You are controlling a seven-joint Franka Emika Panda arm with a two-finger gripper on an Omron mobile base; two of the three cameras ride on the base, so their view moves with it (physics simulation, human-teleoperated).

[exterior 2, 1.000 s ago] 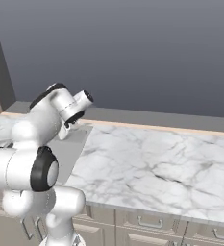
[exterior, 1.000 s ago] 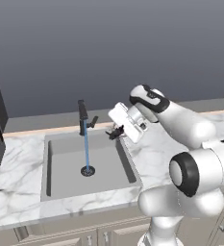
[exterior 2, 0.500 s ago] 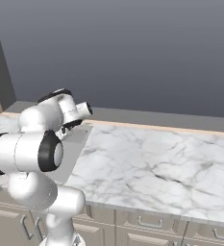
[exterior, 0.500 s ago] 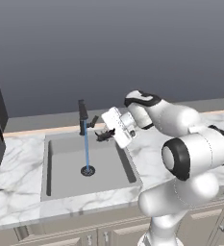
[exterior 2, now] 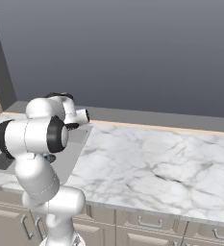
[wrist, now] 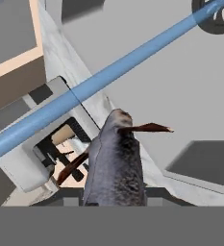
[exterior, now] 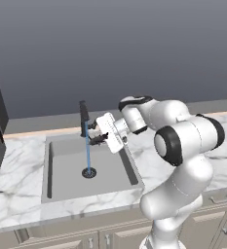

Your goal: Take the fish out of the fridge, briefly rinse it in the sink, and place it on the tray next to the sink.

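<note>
Hand (exterior: 99,135) is closed on the fish (wrist: 114,166), held over the sink (exterior: 66,168) with the fish's long axis running straight out ahead of the hand. The blue water stream (wrist: 104,79) crosses just beyond the fish's head (apparently not touching). Rinse likely needs a short advance forward.

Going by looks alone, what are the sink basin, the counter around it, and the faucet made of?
The sink looks like brushed grey metal: a flat, even grey with no pattern. The counter looks like polished white marble, given its grey veining. The faucet looks like matte black metal, though painted plastic is possible; it is thin, angular and shows no highlights. All of it is rendered, so these are guesses.
</note>
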